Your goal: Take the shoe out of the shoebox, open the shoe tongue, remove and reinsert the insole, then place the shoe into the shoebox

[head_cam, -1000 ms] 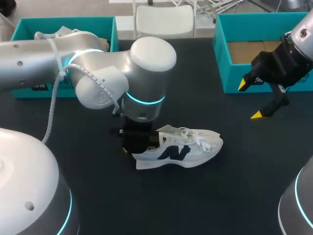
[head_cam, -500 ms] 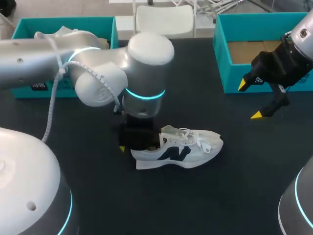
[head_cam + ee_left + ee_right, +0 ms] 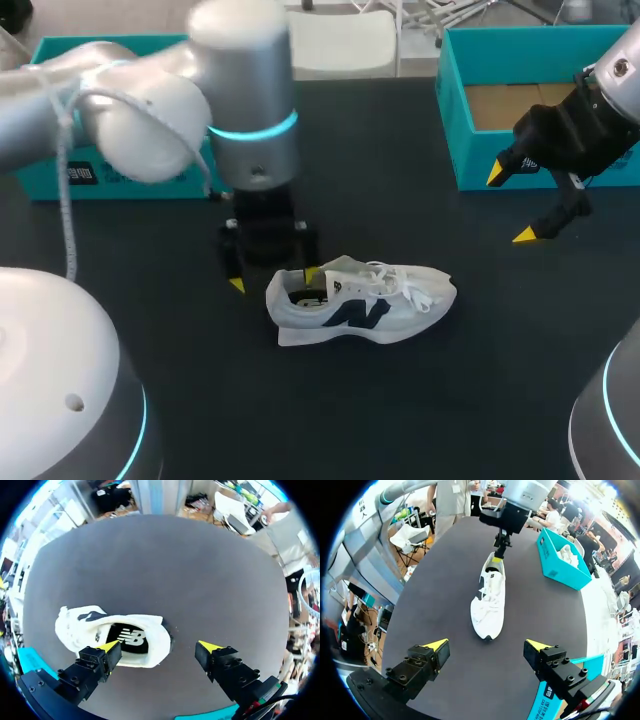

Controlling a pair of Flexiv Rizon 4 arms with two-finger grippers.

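The left gripper (image 3: pixel 274 279) hangs over the heel of the shoe (image 3: pixel 365 300), fingers apart, rising away after letting go. The shoe stands on the table (image 3: pixel 420 400). The right gripper (image 3: pixel 510 205), fingers apart and empty, waits beside the shoebox (image 3: pixel 462 150), clear of the work.

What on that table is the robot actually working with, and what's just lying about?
In the job: white shoe; its insole; right-hand teal shoebox, probably; left gripper and right gripper, both open.

Lying about: other teal box, with a second shoe in it.
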